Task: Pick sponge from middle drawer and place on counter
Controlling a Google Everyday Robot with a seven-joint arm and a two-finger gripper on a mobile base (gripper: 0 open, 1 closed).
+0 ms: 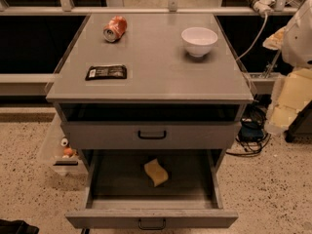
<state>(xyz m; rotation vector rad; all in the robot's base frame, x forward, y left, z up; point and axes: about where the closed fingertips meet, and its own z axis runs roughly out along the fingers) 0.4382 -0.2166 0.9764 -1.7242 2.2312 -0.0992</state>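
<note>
The pale-yellow sponge (156,172) lies on the bare grey floor of the middle drawer (107,179), which is pulled wide open towards me, its dark handle at the bottom edge. The grey counter (156,67) is the cabinet's broad top above it. My gripper (286,104) hangs with the white and cream arm parts at the right edge of the view. It is beside the cabinet, level with the counter's front corner. It is well apart from the sponge and holds nothing that I can see.
On the counter lie a black flat packet (106,72) at the front left, a tipped orange can (115,28) at the back left and a white bowl (199,41) at the back right. A closed drawer (151,134) sits above the open one. Cables (248,135) and a clear bin (61,152) flank the cabinet.
</note>
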